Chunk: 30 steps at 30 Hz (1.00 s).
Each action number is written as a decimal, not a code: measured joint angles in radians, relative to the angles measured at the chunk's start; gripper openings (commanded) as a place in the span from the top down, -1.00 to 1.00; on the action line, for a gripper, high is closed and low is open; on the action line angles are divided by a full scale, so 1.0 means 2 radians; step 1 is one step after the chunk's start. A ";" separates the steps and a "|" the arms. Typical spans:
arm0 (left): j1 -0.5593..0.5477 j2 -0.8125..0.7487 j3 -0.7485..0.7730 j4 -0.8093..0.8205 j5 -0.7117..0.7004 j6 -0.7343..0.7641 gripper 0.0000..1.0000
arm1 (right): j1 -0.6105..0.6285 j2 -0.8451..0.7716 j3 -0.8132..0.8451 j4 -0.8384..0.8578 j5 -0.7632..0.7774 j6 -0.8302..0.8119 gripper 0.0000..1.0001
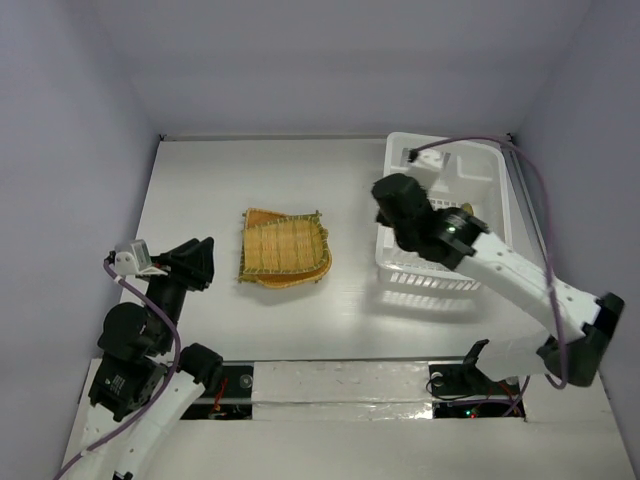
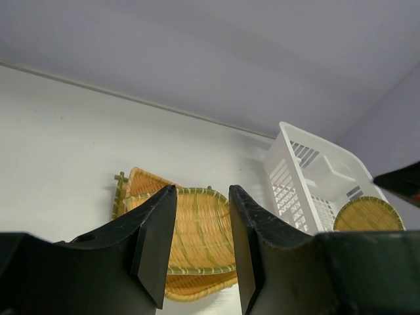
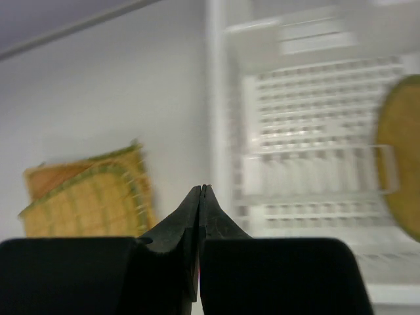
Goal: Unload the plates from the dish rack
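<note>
Three woven plates (image 1: 285, 250) lie stacked flat in the middle of the white table (image 1: 200, 190). They are thin, tan-orange and bamboo-looking, with a greenish edge. The top one is roughly square with a ribbed grid weave. One under it is a deeper orange and pokes out at the stack's 10 o'clock corner and along its 6 o'clock edge.

The dish rack (image 1: 470, 165) sits at about 2 o'clock from the stack, well apart from it. It is a white plastic rectangular basket with slotted walls and glossy rims. One round plate (image 2: 367, 215) stands on edge inside it (same weave, green rim), leaning near the wall on the 3 o'clock side. In the right wrist view this plate is blurred and cut off by the edge of the frame.

The right arm (image 1: 500, 265), white with black joints, reaches across the rack from 5 o'clock and covers much of the basket's near half. The right jaws are pressed together with nothing between them. They hang near the rack's 9 o'clock wall. A purple cable (image 1: 535, 190) loops over the rack's far corner.

The left jaws stand apart and hold nothing. They sit at 9 o'clock from the stack and point toward it, and the stack shows through their gap. Pale lilac walls close in the table on three sides.
</note>
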State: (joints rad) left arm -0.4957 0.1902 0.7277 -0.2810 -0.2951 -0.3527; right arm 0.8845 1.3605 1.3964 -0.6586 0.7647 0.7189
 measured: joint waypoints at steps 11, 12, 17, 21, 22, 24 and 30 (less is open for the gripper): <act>0.000 -0.015 0.000 0.000 0.011 0.000 0.30 | -0.230 -0.203 -0.116 -0.138 0.040 -0.019 -0.35; 0.000 -0.015 0.000 0.000 0.013 0.000 0.30 | -0.242 -0.202 -0.118 -0.138 0.037 -0.023 -0.34; 0.000 -0.018 0.000 0.000 0.016 0.000 0.29 | -0.268 -0.155 -0.126 -0.123 -0.006 -0.079 -0.20; 0.000 -0.022 0.000 0.001 0.016 0.000 0.29 | -0.288 -0.109 -0.132 -0.099 -0.038 -0.121 -0.05; 0.000 -0.022 0.000 0.001 0.016 0.000 0.29 | -0.291 -0.099 -0.135 -0.096 -0.043 -0.130 0.01; 0.000 -0.022 0.000 0.001 0.016 0.001 0.29 | -0.299 -0.081 -0.136 -0.090 -0.049 -0.147 0.16; 0.000 -0.022 0.000 0.001 0.017 0.001 0.29 | -0.305 -0.039 -0.133 -0.082 -0.050 -0.189 0.62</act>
State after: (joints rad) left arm -0.4957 0.1471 0.7277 -0.2787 -0.2619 -0.3515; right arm 0.2749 1.2835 1.1313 -0.8227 0.6655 0.3412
